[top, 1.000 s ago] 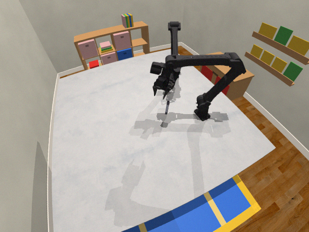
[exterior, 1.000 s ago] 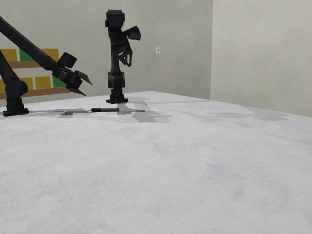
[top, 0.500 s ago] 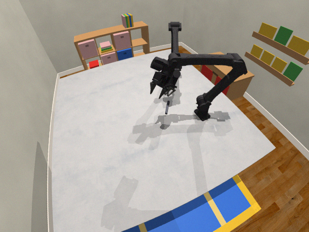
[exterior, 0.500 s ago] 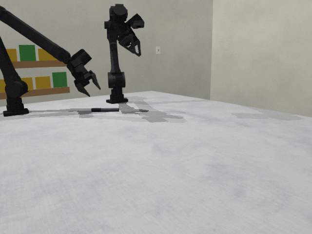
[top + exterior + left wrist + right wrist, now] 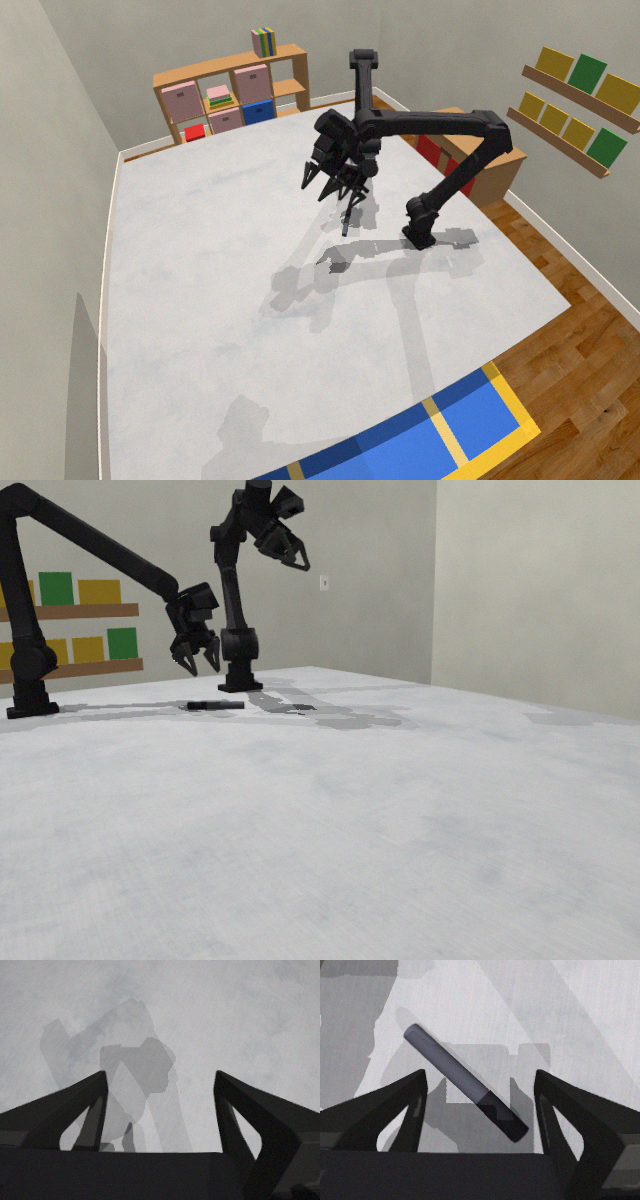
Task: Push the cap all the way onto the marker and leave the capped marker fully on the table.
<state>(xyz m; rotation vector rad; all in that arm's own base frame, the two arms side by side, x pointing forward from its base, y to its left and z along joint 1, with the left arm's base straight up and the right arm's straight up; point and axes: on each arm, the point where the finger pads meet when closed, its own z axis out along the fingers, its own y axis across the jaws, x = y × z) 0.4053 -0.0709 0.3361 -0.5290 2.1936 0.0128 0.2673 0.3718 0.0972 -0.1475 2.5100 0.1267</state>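
The marker (image 5: pixel 345 227) (image 5: pixel 227 705) (image 5: pixel 442 1062) lies flat on the pale table (image 5: pixel 206 310) (image 5: pixel 310 841). It has a long grey-blue part and a shorter black end part (image 5: pixel 196 705) (image 5: pixel 512 1127), which looks like the cap. No gap shows where they meet; how deep the cap sits cannot be told. My right gripper (image 5: pixel 206 673) (image 5: pixel 480 1078) is open and empty, pointing down above the marker, which lies diagonally between its fingers in the right wrist view. My left gripper (image 5: pixel 311 194) (image 5: pixel 298 565) (image 5: pixel 160 1080) is open and empty, high up; its wrist view shows no marker.
In the top view both arms' wrists crowd close together above the marker, with the left arm (image 5: pixel 423 124) reaching across from its base (image 5: pixel 419 235). The right arm's base (image 5: pixel 32 707) stands at the left in the exterior view. The marker lies well inside the table's edges.
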